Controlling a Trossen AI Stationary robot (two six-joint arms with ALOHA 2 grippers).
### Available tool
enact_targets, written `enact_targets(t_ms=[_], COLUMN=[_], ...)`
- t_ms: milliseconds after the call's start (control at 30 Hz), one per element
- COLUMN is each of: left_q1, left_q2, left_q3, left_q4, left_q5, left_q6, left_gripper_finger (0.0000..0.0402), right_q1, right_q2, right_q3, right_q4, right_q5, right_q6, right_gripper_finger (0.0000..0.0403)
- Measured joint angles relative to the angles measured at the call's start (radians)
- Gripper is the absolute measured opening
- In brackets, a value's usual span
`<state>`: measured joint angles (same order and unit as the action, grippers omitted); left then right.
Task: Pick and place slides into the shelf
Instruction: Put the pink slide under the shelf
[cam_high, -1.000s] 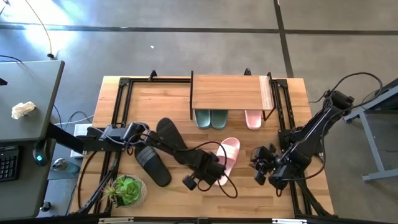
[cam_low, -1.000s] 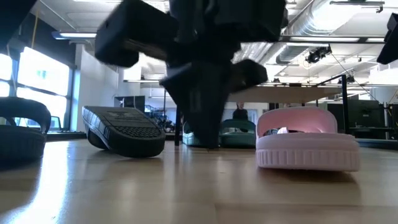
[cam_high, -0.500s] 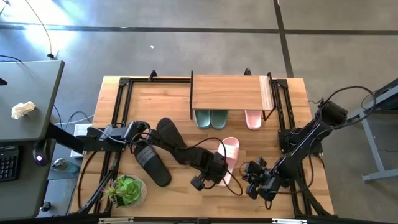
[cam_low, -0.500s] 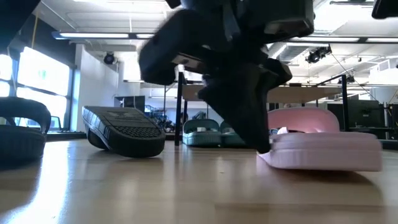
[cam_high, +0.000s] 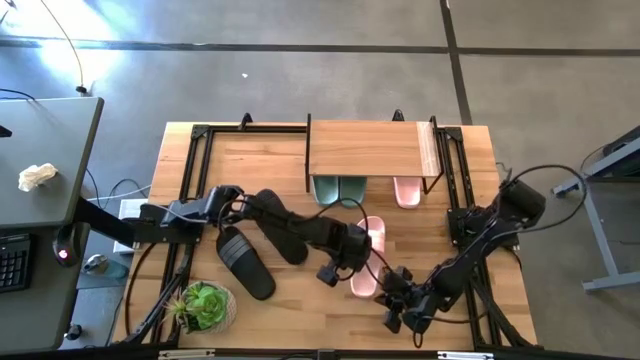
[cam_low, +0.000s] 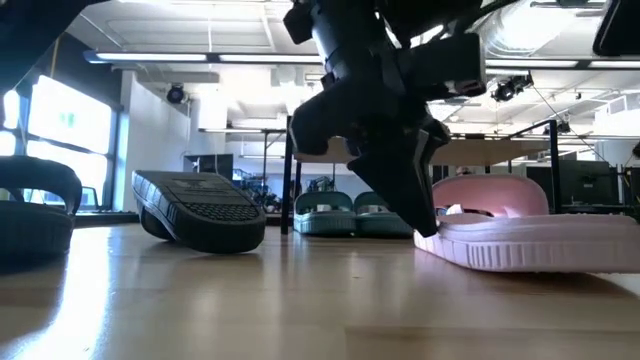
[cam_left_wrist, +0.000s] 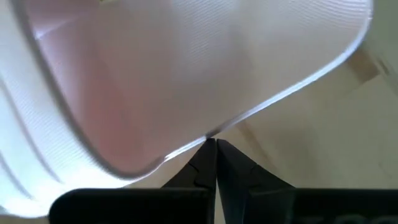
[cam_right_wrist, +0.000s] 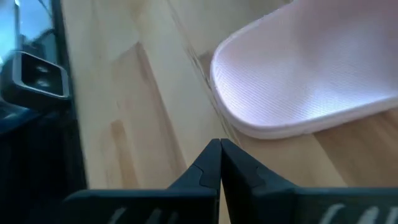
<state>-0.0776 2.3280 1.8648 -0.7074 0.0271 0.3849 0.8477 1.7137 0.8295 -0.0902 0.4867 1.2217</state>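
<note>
- A potted green plant (cam_high: 205, 305) stands at the near left corner of the surface (cam_high: 260, 160).
- Two black slides lie on the left half: one black slide (cam_high: 245, 265) just beside the plant, the other black slide (cam_high: 280, 228) a little toward the middle, partly under the left arm.
- The left tool (cam_high: 352, 250) sits near the middle of the surface, fingers pressed together, its tip against the edge of a pale pink slide (cam_high: 368, 255). In the left wrist view the closed fingertips (cam_left_wrist: 214, 163) meet the pink sole's rim; whether they pinch it I cannot tell.
- In the low view this pink slide lies flat on the wood.
- The shelf (cam_high: 372, 148) stands at the far edge, middle to right. Under its plank sit the sage-green pair (cam_high: 338, 188) side by side and, nearer the right legs, a second pink slide (cam_high: 407, 190).
- The right tool (cam_high: 398, 305) is low at the near edge, right of centre, fingers shut on nothing, just beside the near end of the first pink slide without touching it.
</note>
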Motion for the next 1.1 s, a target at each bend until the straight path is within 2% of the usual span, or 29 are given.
enact_targets(t_ms=[167, 300, 633, 900, 1100], left_q1=[0.0, -0.008, -0.05, -0.104, -0.127], left_q2=[0.0, 0.0, -0.001, -0.001, -0.001], left_q3=[0.0, 0.01, 0.015, 0.015, 0.015], left_q4=[-0.072, -0.18, -0.439, -0.466, -0.475], left_q5=[-0.099, -0.114, -0.107, -0.107, -0.106], left_q6=[-0.009, -0.028, -0.08, -0.1, -0.101], left_gripper_finger=[0.0, 0.0, 0.0, 0.0, 0.0001], right_q1=[-0.021, -0.035, -0.074, -0.117, -0.13], right_q2=[0.057, 0.079, 0.108, 0.108, 0.106], right_q3=[0.0, 0.0, 0.0, 0.001, 0.003], right_q4=[0.128, 0.21, 0.206, 0.159, 0.093], right_q5=[-0.024, -0.015, 0.013, 0.037, 0.05], right_q6=[-0.045, -0.078, -0.052, -0.059, -0.006], right_gripper_finger=[0.0, 0.0, 0.0, 0.0, 0.0])
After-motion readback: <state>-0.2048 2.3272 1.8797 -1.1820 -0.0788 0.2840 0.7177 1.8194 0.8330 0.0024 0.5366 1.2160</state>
